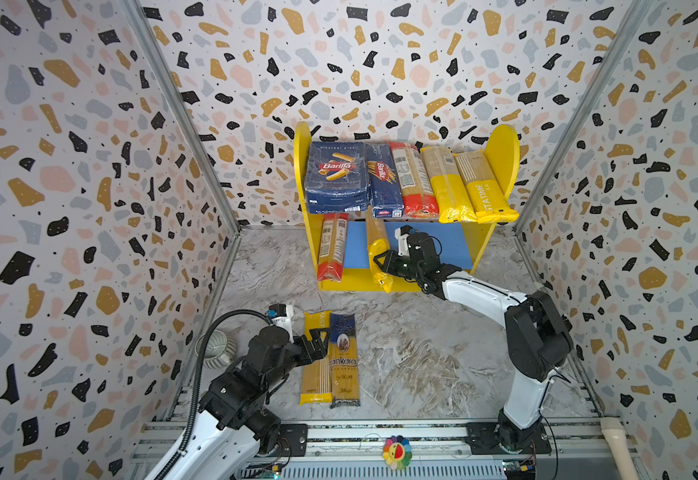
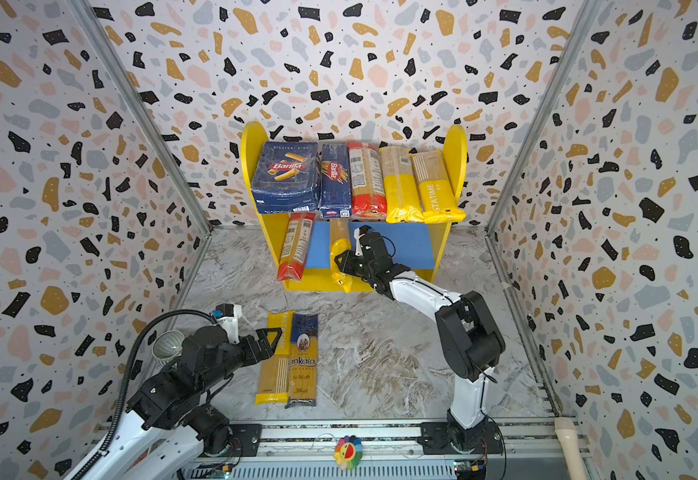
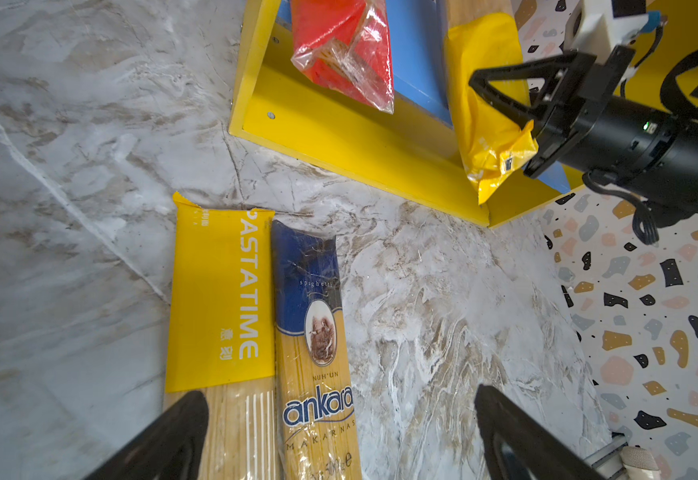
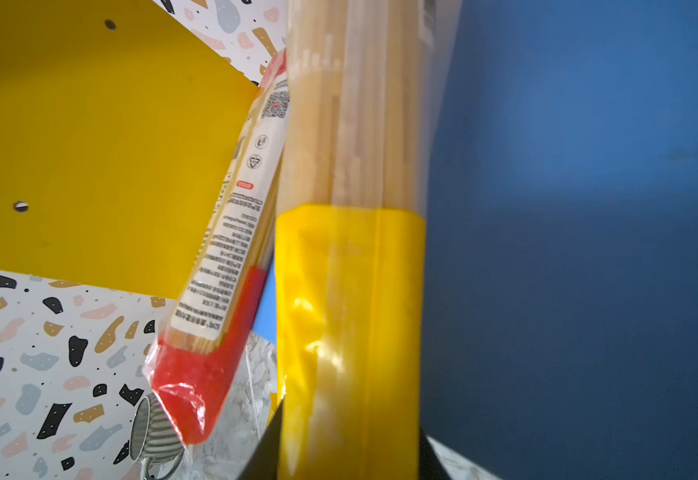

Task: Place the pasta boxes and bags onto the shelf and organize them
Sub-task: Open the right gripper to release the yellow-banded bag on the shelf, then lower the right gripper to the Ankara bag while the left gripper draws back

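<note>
Right gripper [image 1: 381, 266] is clamped on a yellow-ended bag [image 1: 376, 239] that sits partly inside the lower tier of the shelf [image 1: 504, 166], near a leaning red-ended bag [image 1: 332, 245]. Left gripper [image 1: 319, 344], jaws wide apart, hovers over the PASTATIME bag [image 1: 315, 376] and ankara bag [image 1: 344, 365], which lie side by side on the worktop [image 1: 422, 353]. The wide Barilla box [image 1: 336, 176], the narrow Barilla box [image 1: 384, 183] and three more bags [image 1: 447, 187] lie along the shelf's top.

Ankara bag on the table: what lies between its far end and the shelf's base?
Nothing: only bare marble tabletop separates the ankara bag from the shelf base, plain in the left wrist view and in both top views.
</note>
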`<state>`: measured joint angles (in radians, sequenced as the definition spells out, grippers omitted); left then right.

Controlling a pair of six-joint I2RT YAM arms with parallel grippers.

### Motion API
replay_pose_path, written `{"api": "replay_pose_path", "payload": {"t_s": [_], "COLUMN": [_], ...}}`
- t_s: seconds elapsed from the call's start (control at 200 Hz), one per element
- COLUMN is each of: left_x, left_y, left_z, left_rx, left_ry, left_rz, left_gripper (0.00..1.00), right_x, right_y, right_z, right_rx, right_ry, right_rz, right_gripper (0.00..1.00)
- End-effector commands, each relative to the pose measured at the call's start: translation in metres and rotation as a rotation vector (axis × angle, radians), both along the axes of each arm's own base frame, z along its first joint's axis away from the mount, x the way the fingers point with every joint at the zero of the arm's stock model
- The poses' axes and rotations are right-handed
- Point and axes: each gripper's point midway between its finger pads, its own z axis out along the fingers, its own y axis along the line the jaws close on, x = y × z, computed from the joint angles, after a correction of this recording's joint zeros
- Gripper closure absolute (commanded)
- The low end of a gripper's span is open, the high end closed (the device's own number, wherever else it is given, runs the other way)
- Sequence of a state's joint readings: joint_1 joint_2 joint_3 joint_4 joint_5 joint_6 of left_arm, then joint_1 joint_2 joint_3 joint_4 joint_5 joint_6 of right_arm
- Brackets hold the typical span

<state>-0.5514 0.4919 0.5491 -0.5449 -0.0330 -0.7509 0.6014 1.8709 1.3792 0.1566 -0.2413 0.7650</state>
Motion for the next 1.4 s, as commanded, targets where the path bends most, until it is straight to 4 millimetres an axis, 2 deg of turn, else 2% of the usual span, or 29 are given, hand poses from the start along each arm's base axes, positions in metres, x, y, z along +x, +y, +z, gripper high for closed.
{"api": "replay_pose_path", "payload": {"t_s": [0.0, 0.23, 0.295, 0.481, 0.611, 0.756, 0.901, 1.006, 1.106, 1.226, 1.307, 1.397], "left_x": [0.002, 0.000, -0.001, -0.003, -0.005, -0.008, -0.011, -0.014, -0.016, -0.020, -0.022, -0.026], "left_y": [-0.004, -0.006, -0.006, -0.006, -0.004, 0.000, 0.007, 0.012, 0.018, 0.033, 0.035, 0.038], "left_z": [0.000, 0.005, 0.007, 0.009, 0.011, 0.016, 0.017, 0.014, 0.017, 0.036, 0.048, 0.061], "left_rx": [-0.010, -0.018, -0.024, -0.028, -0.030, -0.030, -0.035, -0.037, -0.017, 0.067, 0.094, 0.110], "left_ry": [-0.021, -0.032, -0.042, -0.046, -0.048, -0.054, -0.052, -0.039, -0.038, -0.048, -0.044, -0.045], "left_rz": [-0.021, -0.038, -0.041, -0.045, -0.042, -0.028, 0.003, 0.029, 0.040, 0.068, 0.063, 0.055], "left_gripper": [0.00, 0.01, 0.00, 0.00, 0.01, 0.01, 0.01, 0.01, 0.01, 0.00, 0.01, 0.00], "right_x": [0.015, 0.033, 0.033, 0.026, 0.019, -0.004, -0.045, -0.096, -0.156, -0.224, -0.258, -0.287], "right_y": [0.021, 0.034, 0.033, 0.030, 0.024, 0.014, 0.005, 0.005, 0.013, 0.023, 0.027, 0.035], "right_z": [0.087, 0.076, 0.076, 0.080, 0.083, 0.083, 0.078, 0.061, 0.030, -0.013, -0.041, -0.069], "right_rx": [0.101, 0.039, 0.030, 0.011, 0.009, -0.010, -0.046, -0.092, -0.176, -0.279, -0.306, -0.315], "right_ry": [-0.213, -0.183, -0.184, -0.204, -0.205, -0.209, -0.200, -0.191, -0.169, -0.137, -0.101, -0.058], "right_rz": [-0.013, -0.099, -0.118, -0.139, -0.140, -0.128, -0.094, -0.047, 0.032, 0.135, 0.181, 0.227], "right_gripper": [0.83, 0.80, 0.73, 0.37, 0.32, 0.28, 0.26, 0.22, 0.20, 0.15, 0.13, 0.12]}}
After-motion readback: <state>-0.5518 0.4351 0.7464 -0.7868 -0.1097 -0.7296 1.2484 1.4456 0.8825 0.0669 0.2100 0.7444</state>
